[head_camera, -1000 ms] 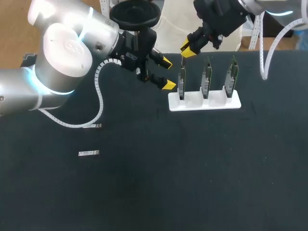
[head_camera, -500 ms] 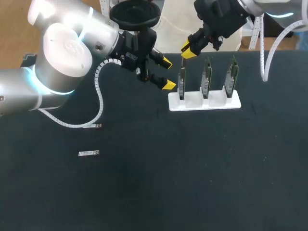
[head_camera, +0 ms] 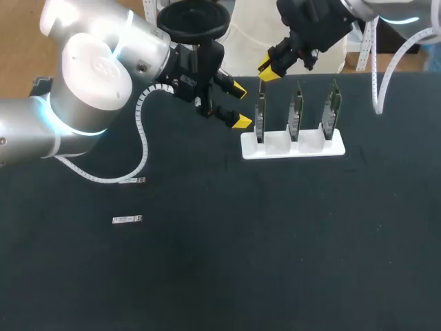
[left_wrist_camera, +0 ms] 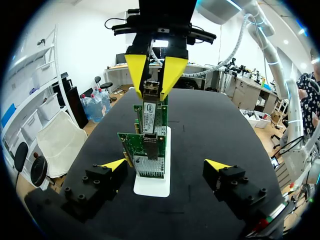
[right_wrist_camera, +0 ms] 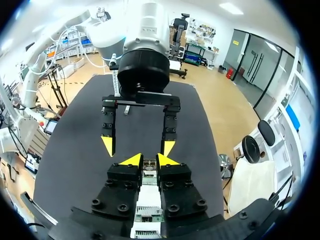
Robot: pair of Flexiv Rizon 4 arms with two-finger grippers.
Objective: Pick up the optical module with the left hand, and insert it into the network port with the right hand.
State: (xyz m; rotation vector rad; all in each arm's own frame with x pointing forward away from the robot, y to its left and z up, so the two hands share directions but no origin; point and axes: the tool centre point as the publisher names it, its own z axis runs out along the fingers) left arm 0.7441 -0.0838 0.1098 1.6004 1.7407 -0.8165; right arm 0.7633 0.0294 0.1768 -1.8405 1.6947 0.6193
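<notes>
3 cards [head_camera: 295,110] are stood upright in white stand [head_camera: 293,148] on table [head_camera: 275,241]. Module [left_wrist_camera: 151,91] is pinched by right tool [head_camera: 269,69], just above card nearest left tool [head_camera: 240,105], which is spread wide beside stand. 2 spare modules [head_camera: 127,219] are laid on table, well apart from stand, on left tool's side.

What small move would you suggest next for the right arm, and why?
Probably ease the right arm straight down. Its jaws are shut on the module, which hangs just above the leftmost card, seemingly in line with it and not yet inserted.
</notes>
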